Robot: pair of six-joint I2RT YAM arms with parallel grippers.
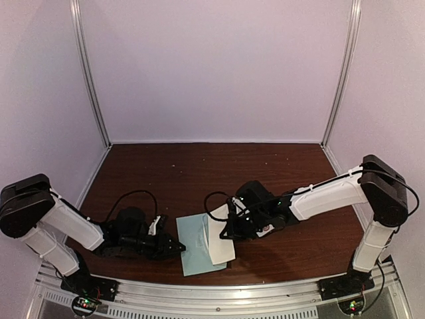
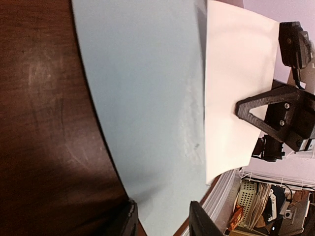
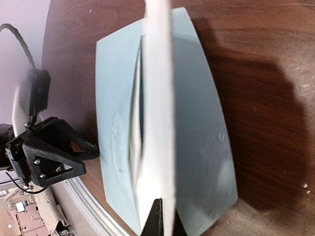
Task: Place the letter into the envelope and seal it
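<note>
The pale teal envelope lies flat on the dark wooden table near the front edge; it fills the left wrist view and shows in the right wrist view. The white letter rests over its right part, raised on edge and also seen in the left wrist view. My right gripper is shut on the letter's edge. My left gripper is open, its fingers straddling the envelope's left edge.
An aluminium rail runs along the table's front edge just below the envelope. White enclosure walls stand at the back and sides. Black cables loop off both wrists. Bare wood stretches behind the grippers.
</note>
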